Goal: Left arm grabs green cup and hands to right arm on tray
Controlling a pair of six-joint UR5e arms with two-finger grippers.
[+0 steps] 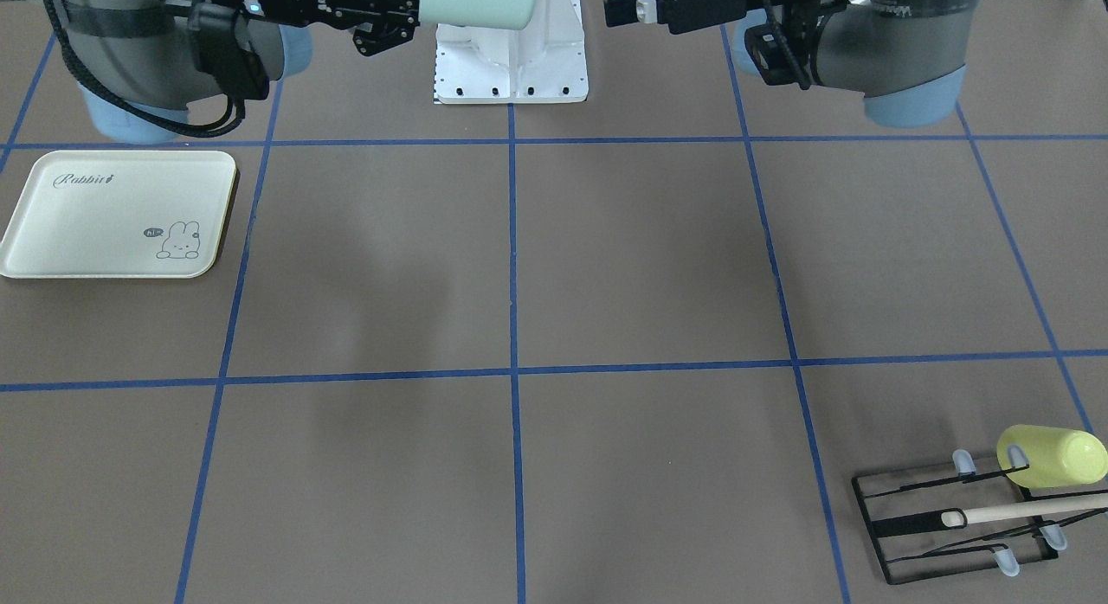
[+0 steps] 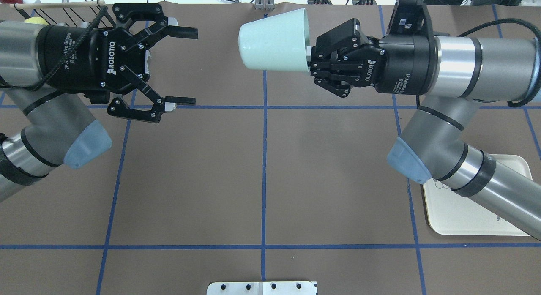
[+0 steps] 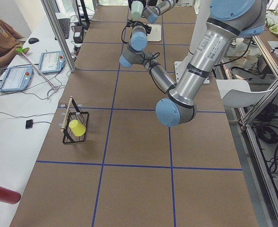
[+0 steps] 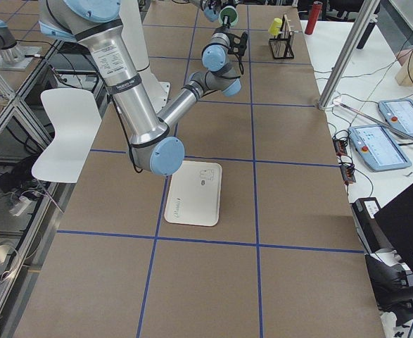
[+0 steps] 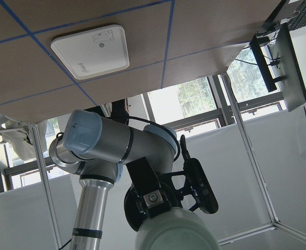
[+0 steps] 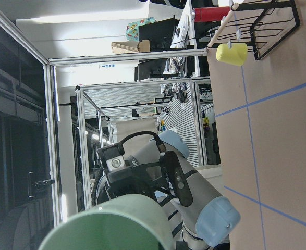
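The green cup [image 2: 272,41] lies on its side in the air, held at its rim end by my right gripper [image 2: 309,58], which is shut on it. It also shows in the front view [image 1: 476,3] and in the right wrist view [image 6: 111,224]. My left gripper [image 2: 192,66] is open and empty, facing the cup's base across a gap. In the front view it [image 1: 619,11] sits to the right of the cup. The cream tray [image 1: 86,232] with the rabbit drawing lies flat and bare on my right side, partly under the right arm in the overhead view [image 2: 465,219].
A black wire rack [image 1: 943,526] with a wooden rod carries a yellow cup [image 1: 1052,455] at the far left of the table. The white robot base [image 1: 511,59] stands at the near middle edge. Blue tape lines cross the brown table.
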